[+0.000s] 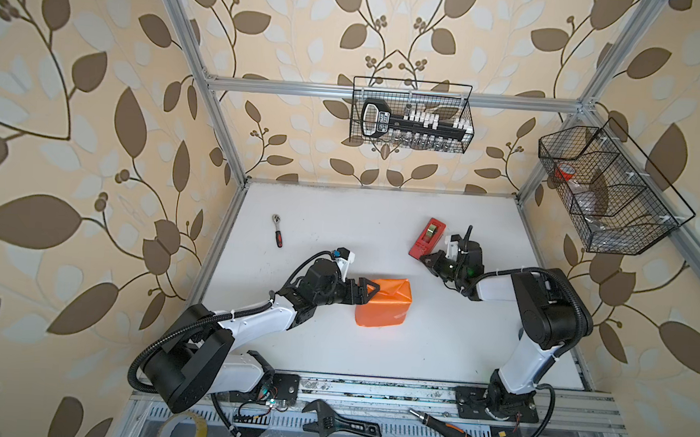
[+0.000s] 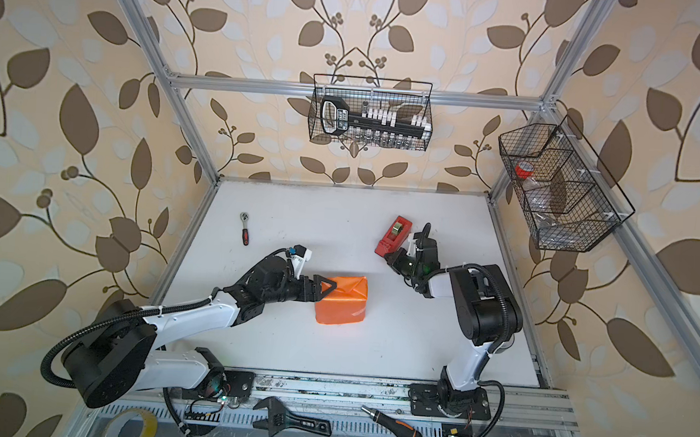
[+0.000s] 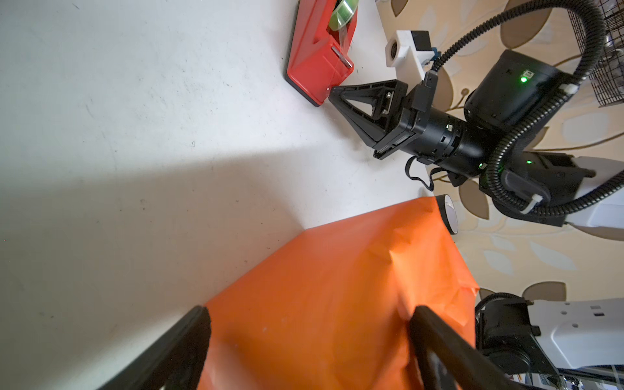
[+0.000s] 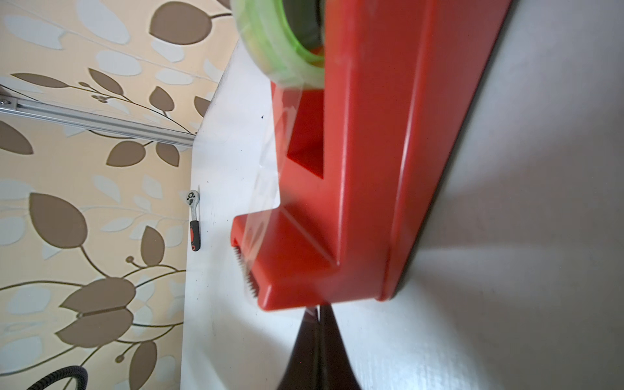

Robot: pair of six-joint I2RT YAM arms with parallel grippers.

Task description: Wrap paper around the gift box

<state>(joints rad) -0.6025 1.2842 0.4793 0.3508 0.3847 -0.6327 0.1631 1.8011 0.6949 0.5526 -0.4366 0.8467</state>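
1. On the white table [image 1: 436,345], orange paper [image 1: 384,309] (glossy side out) fully covers the gift box.
2. Left gripper [image 3: 309,337] jaws spread wide at its end; contact unclear.
3. Right gripper [image 1: 424,258] clenched, tip just beside the red tape dispenser [image 1: 427,236].

Orange paper parcel [image 1: 388,309], left end effector [image 1: 371,293] spread against it, right end effector [image 1: 423,258] pinched beside tape dispenser [image 1: 427,237]

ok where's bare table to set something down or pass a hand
Widest free patch: the near strip of table between the wrapped gift box and the front rail. Also free: the back band behind the ratchet and tape dispenser, and the gap between those two. Crowded: between dispenser, right pincer and box, and at the left pincer.
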